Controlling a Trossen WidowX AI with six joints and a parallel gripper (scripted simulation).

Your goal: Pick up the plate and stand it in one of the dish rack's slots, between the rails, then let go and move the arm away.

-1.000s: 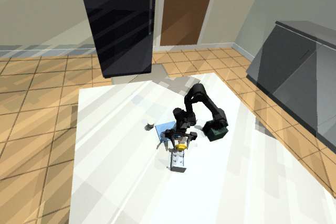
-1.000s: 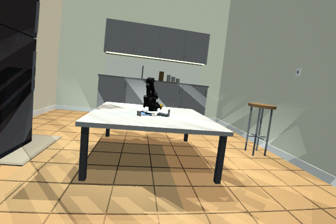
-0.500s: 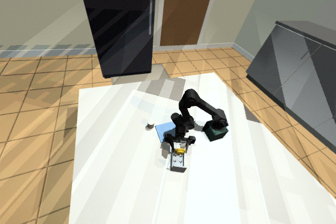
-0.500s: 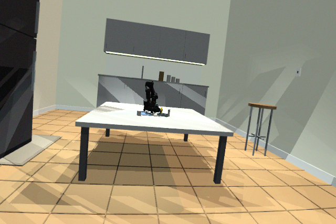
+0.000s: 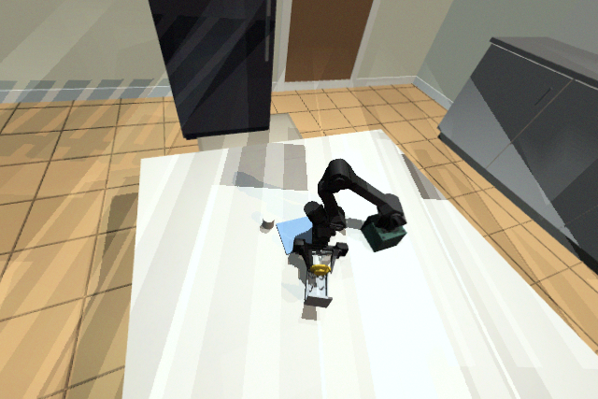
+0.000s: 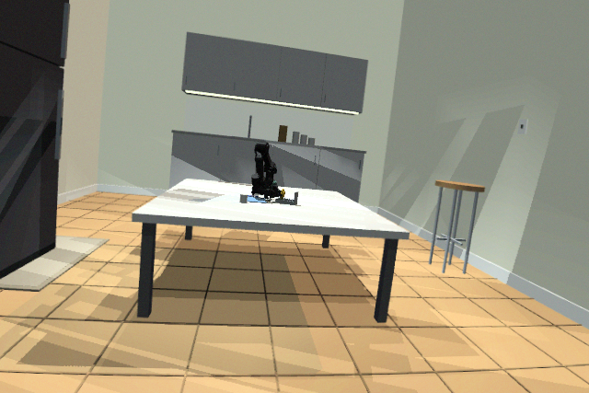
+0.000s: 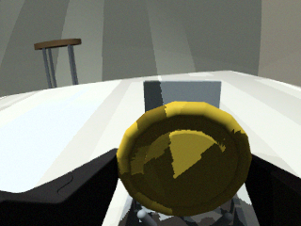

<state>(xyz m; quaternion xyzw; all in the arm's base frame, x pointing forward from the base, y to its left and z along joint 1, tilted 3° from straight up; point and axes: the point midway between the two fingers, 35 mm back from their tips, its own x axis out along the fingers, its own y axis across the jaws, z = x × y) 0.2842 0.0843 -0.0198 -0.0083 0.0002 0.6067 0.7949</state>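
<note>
Two wide-set fingers of the gripper (image 5: pixel 320 259) (image 6: pixel 279 194) (image 7: pixel 183 157) grip the yellow plate (image 5: pixel 320 269) (image 6: pixel 282 193) (image 7: pixel 183 160) upright over the dish rack (image 5: pixel 318 300) (image 6: pixel 296 198) (image 7: pixel 190 91); placing seems underway, calling for slot alignment, seating, then release.

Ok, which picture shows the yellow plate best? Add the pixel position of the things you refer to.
The wrist view: the yellow plate (image 5: pixel 320 269) (image 6: pixel 282 193) (image 7: pixel 183 160) faces the camera, big and round, between the claw's fingers (image 5: pixel 342 249). The top view shows it small, over the rack (image 5: pixel 318 301) (image 6: pixel 296 198) (image 7: pixel 202 91). The exterior view shows just a tiny yellow bit.
</note>
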